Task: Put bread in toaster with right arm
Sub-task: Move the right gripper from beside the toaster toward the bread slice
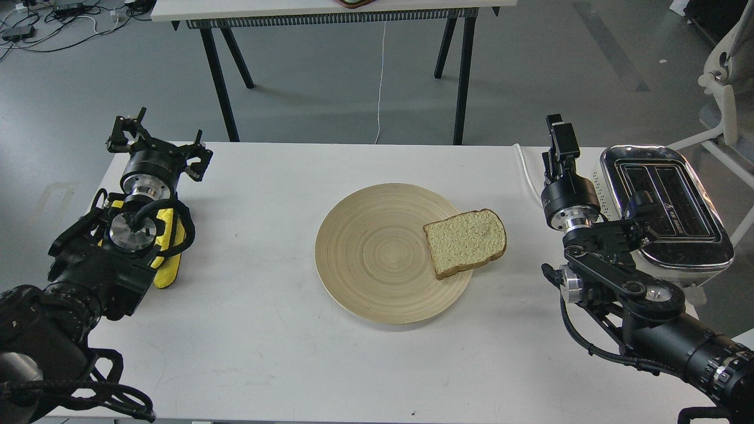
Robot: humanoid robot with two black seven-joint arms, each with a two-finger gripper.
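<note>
A slice of pale bread (465, 241) with a brown crust lies flat on the right rim of a round wooden plate (371, 259), its right side hanging over the rim. The white toaster (671, 203) with a chrome top stands at the table's right edge, both slots facing up and empty. My right gripper (560, 136) points up and away, between bread and toaster, holding nothing; it is seen edge-on, so its fingers cannot be told apart. My left gripper (160, 144) is far left, fingers spread open and empty.
A yellow object (168, 262) lies under my left arm. A white cable (526, 171) runs off the table's back edge beside the toaster. A second table (330, 12) stands behind, and a white chair (727, 88) is at the far right.
</note>
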